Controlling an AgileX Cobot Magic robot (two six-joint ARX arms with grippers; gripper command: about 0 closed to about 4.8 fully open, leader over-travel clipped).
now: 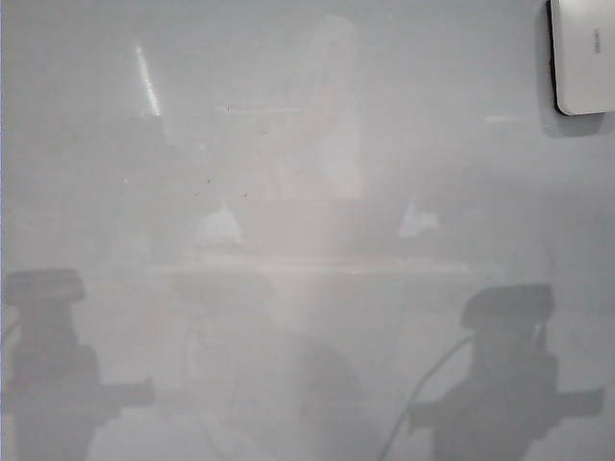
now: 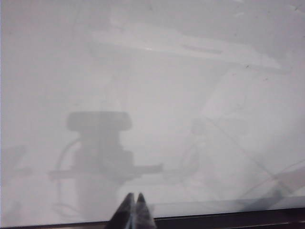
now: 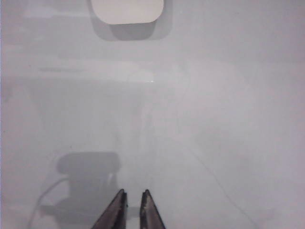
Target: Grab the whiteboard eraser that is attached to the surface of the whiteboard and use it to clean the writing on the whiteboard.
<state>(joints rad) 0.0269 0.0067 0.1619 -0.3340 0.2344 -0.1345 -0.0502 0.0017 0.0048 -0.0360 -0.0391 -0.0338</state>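
The whiteboard (image 1: 307, 144) fills every view, glossy pale grey with dim reflections. The whiteboard eraser (image 1: 583, 56), a white rounded block with a black edge, clings to the board at the exterior view's top right corner. It also shows in the right wrist view as the eraser (image 3: 127, 10), well ahead of my right gripper (image 3: 133, 192). That gripper's jaws stand a narrow gap apart with nothing between them. My left gripper (image 2: 134, 196) is shut and empty, its tips touching, near the board's dark edge (image 2: 214, 220). No writing shows in any view.
Grey reflections of both arms (image 1: 43, 375) (image 1: 509, 365) lie low on the board in the exterior view. A reflected arm (image 2: 97, 152) also shows in the left wrist view. Nothing else stands on the board.
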